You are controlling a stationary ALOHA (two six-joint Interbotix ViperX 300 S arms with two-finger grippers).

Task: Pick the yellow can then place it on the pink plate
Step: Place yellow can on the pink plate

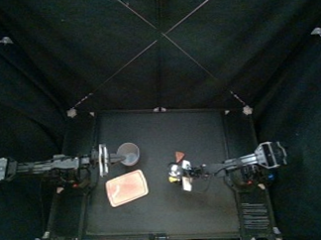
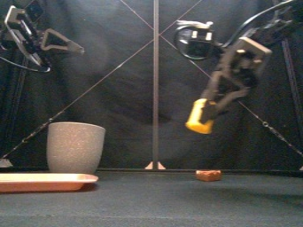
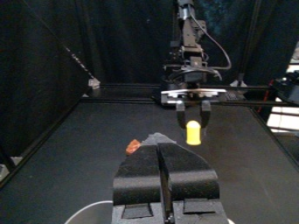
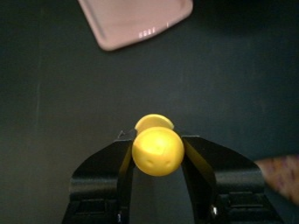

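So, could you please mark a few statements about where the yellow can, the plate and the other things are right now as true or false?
1. The right tool holds the yellow can above the table. True.
2. The can rests on the pink plate. False: it hangs in the air, off to the plate's side.
3. The grey cup stands upright by the plate. True.
4. The small reddish-brown toy lies inside the cup. False: it lies on the table.
5. The left tool grips the cup. False: it is held high, shut on nothing.
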